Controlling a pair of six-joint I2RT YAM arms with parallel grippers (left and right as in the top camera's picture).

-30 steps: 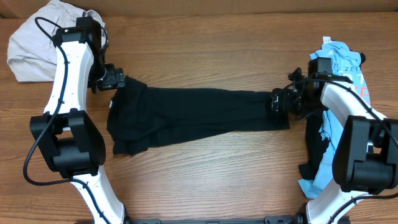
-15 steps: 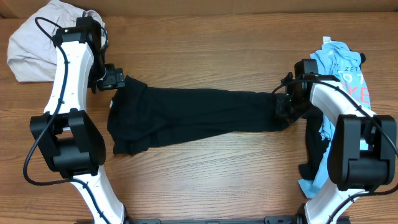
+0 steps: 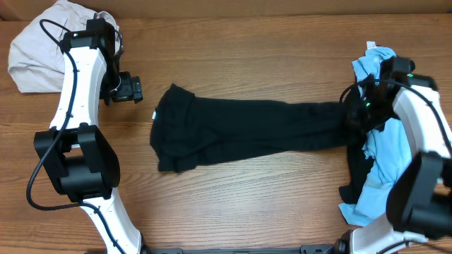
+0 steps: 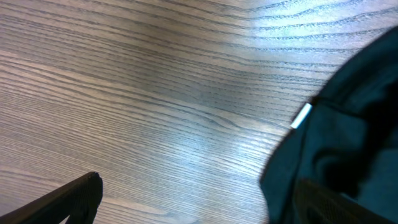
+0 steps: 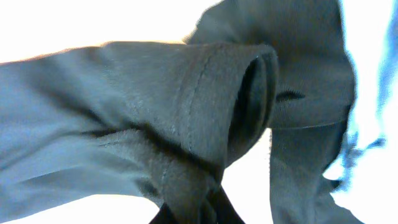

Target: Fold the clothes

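We see the black garment [image 3: 240, 134] stretched across the middle of the table [image 3: 247, 42]. Its right end is bunched in our right claw [image 3: 351, 116], which is clamped on it at the right of the frame, beside the light blue T-shirt [image 3: 387, 152]. Our left claw [image 3: 131, 88], at upper left, stands with its fingers apart, clear of the cloth. A second ago the garment's left edge lay below the left claw; the right claw has since dragged it rightward.

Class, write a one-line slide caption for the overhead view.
Right gripper shut on the black garment stretched across the wooden table; left gripper open, apart from its other end.
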